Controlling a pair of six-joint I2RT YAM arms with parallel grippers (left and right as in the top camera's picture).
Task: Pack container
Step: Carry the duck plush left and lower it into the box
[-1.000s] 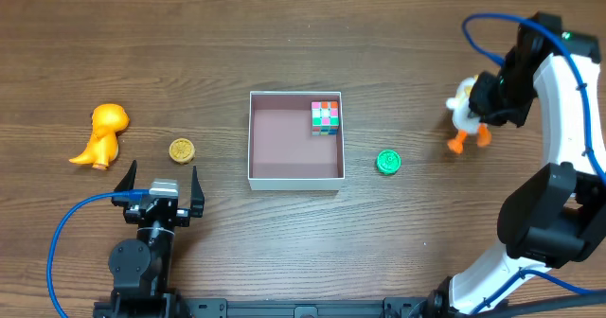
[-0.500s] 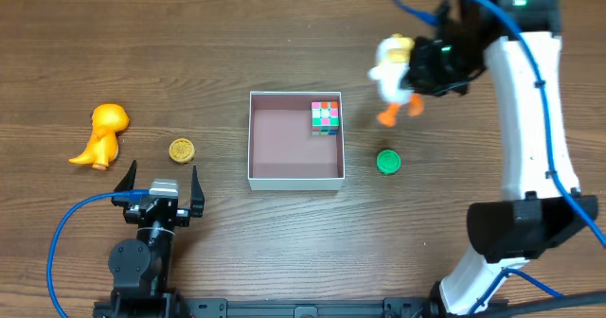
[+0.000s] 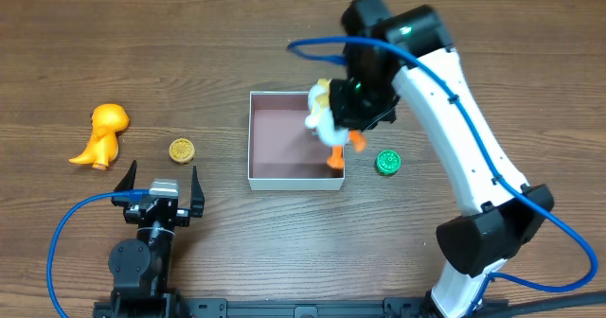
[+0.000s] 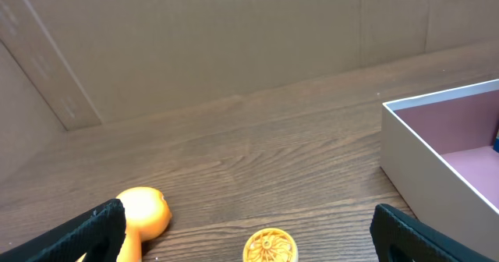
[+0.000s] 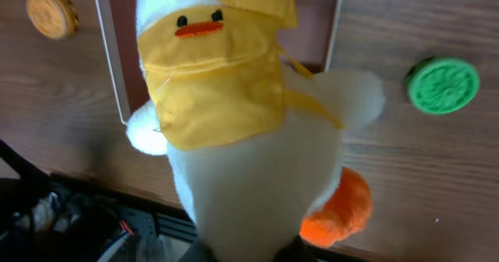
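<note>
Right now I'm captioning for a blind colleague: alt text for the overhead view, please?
The right gripper holds a plush duck over the right side of the container. An orange dinosaur and a yellow disc lie to its left, a green disc to its right; the left gripper rests open.

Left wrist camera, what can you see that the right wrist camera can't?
Only the left wrist view shows the orange toy and the cardboard wall behind the table. Only the right wrist view shows the plush duck, filling most of the picture, and the green disc. Both show the gold disc, the container and the wooden table.
</note>
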